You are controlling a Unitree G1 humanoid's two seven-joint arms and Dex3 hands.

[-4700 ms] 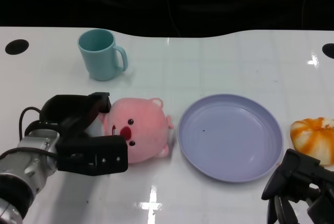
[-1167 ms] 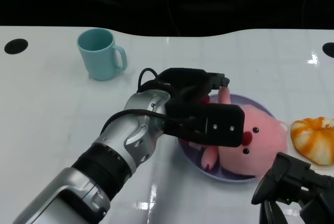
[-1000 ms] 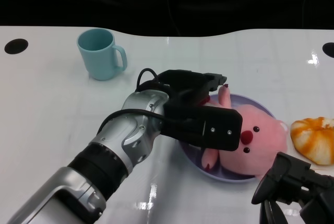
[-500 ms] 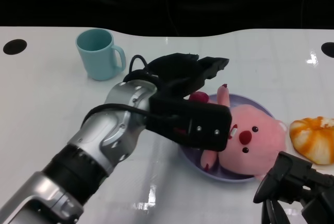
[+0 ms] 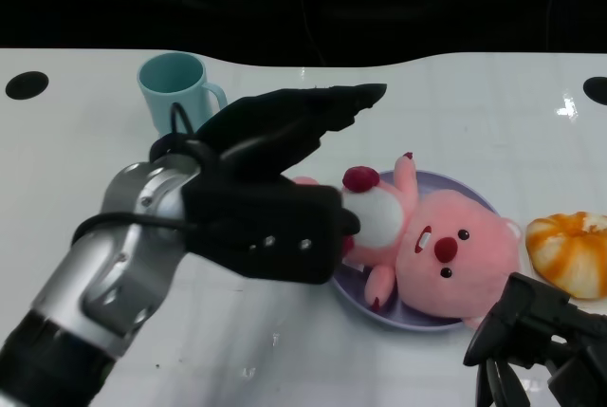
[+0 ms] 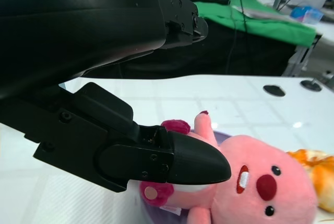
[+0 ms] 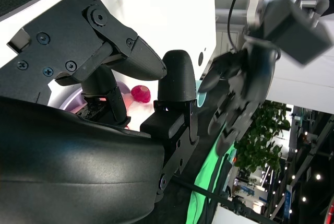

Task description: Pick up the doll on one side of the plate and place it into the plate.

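The pink plush doll (image 5: 446, 255) lies on its back in the purple plate (image 5: 477, 201), face turned toward me; it shows again in the left wrist view (image 6: 261, 192). My left hand (image 5: 275, 141) hovers raised just left of the doll, fingers spread, holding nothing; its fingers (image 6: 172, 156) stand above the doll's feet. My right hand (image 5: 541, 341) hangs at the table's front right, fingers closed and empty, near the plate's front edge. The right wrist view shows that hand (image 7: 104, 78) close up, with a bit of the doll's red foot (image 7: 140, 93) beyond it.
A teal mug (image 5: 171, 84) stands at the back left, behind my left arm. An orange and white bun-like object (image 5: 569, 250) lies right of the plate, also in the left wrist view (image 6: 318, 172). The white table ends at a dark edge behind.
My left hand has let go of the doll, lifted and drawn back to the left with its fingers opening. The doll stays lying in the plate. The right hand has not moved.
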